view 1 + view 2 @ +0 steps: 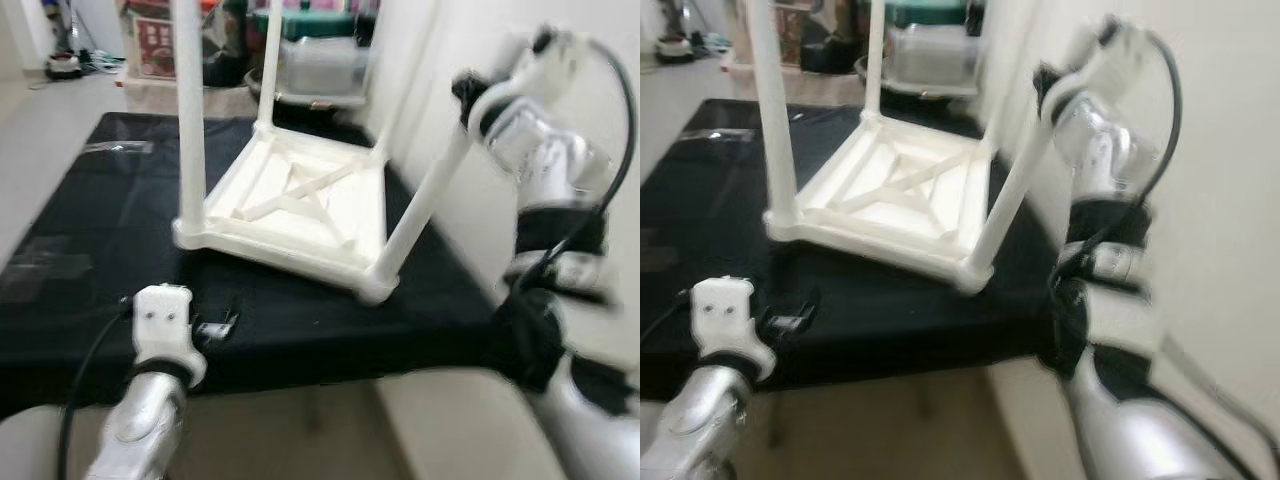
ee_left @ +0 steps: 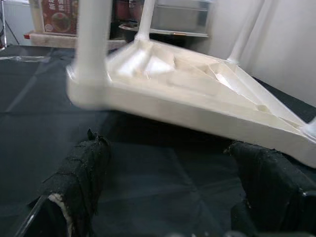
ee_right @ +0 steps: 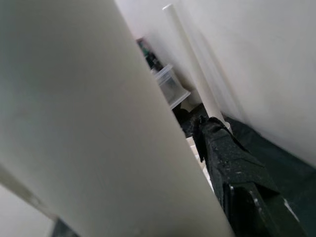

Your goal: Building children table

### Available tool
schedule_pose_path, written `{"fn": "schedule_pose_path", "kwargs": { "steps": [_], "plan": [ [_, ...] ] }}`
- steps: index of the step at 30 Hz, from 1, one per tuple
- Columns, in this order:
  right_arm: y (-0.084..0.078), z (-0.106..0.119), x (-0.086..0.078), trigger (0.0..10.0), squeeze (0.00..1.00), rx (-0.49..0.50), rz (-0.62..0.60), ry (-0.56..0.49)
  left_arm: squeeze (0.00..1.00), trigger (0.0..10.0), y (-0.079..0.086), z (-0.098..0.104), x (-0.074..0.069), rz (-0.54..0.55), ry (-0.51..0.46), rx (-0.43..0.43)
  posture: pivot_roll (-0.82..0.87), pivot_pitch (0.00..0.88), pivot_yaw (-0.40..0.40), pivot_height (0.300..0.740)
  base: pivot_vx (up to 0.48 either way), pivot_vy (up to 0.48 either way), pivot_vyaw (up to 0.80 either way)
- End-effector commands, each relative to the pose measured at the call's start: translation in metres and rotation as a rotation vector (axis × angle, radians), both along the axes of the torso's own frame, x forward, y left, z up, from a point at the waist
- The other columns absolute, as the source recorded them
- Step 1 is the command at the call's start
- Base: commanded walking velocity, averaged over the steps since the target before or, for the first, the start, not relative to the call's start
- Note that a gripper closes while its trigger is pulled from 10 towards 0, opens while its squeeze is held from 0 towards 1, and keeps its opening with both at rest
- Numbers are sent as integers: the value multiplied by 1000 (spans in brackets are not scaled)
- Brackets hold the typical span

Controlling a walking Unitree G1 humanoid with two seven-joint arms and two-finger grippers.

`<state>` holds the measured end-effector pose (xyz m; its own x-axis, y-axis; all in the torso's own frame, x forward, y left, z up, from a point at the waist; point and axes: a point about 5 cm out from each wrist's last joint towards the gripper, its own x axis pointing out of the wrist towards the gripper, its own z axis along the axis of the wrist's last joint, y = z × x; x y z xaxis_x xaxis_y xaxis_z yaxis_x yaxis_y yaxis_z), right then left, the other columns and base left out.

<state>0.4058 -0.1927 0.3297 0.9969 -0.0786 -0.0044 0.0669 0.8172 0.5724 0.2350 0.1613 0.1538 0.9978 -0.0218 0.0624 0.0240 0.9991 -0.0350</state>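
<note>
A white children's table [image 1: 300, 200] is tilted upside down on a black-covered tabletop [image 1: 90, 210], its left side lifted, its legs pointing up. My right gripper [image 1: 462, 95] is at the top of the near right leg [image 1: 420, 210] and shut on it; in the right wrist view the leg [image 3: 89, 123] runs close beside one black finger [image 3: 232, 163]. My left gripper [image 2: 168, 148] is open and empty, low over the cloth just in front of the table's near left corner [image 2: 86, 94]. Its fingers [image 1: 215, 325] are near the tabletop's front edge.
A white wall [image 1: 590, 40] stands close on the right. Behind the tabletop are a clear storage bin [image 1: 320, 60] and a red-printed box [image 1: 155, 45]. Tape patches [image 1: 40, 265] lie on the cloth at left. The floor [image 1: 40, 120] opens to the far left.
</note>
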Motion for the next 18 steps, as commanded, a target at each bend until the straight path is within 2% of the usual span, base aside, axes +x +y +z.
{"fn": "schedule_pose_path", "kwargs": {
  "steps": [1, 2, 3, 5, 7, 8, 10, 11, 12, 14, 15, 18],
  "plan": [
    [5, -58, 7, 0, 0, 308, 68, 178, 0, 10000, -4, -3, 1, -2, 3, -5, 34, 0, -116, 740, 0, 0, 0],
    [2, -90, 7, 0, 0, 343, 37, 270, 0, 10000, -4, -3, 2, -3, 3, -7, 42, 0, -125, 740, 0, 0, 0],
    [-4, -136, 1, 0, 0, 374, -26, 405, 0, 10000, -4, -3, 2, -2, 2, -13, 41, 0, -124, 740, 0, 0, 0],
    [-4, -136, 1, 0, 0, 374, -26, 405, 0, 10000, -4, -3, 2, -2, 2, -13, 41, 0, -124, 740, 0, 0, 0],
    [2, -162, -5, 0, 0, 362, -23, 486, 0, 10000, -4, -3, 2, 1, -1, -17, 43, 0, -127, 740, 0, 0, 0],
    [2, -162, -5, 0, 0, 362, -23, 486, 0, 10000, -4, -3, 2, 1, -1, -17, 43, 0, -127, 740, 0, 0, 0],
    [18, -184, -11, 0, 0, 345, 30, 560, 0, 10000, -4, -2, 2, 4, -6, -16, 48, 0, -129, 740, 0, 0, 0],
    [18, -184, -11, 0, 0, 345, 30, 560, 0, 10000, -4, -2, 2, 4, -6, -16, 48, 0, -129, 740, 0, 0, 0],
    [27, -191, -14, 0, 0, 340, 51, 596, 0, 10000, -4, 0, 1, 6, -12, -15, 52, 0, -127, 740, 0, 0, 0],
    [32, -195, -15, 0, 0, 343, 59, 619, 0, 10000, -3, 1, 1, 8, -16, -14, 52, 0, -127, 740, 0, 0, 0],
    [50, -198, -17, 0, 0, 351, 111, 642, 0, 10000, -2, 3, 0, 10, -23, -11, 57, 0, -127, 740, 0, 0, 0],
    [50, -198, -17, 0, 0, 351, 111, 642, 0, 10000, -2, 3, 0, 10, -23, -11, 57, 0, -127, 740, 0, 0, 0]
  ]
}}
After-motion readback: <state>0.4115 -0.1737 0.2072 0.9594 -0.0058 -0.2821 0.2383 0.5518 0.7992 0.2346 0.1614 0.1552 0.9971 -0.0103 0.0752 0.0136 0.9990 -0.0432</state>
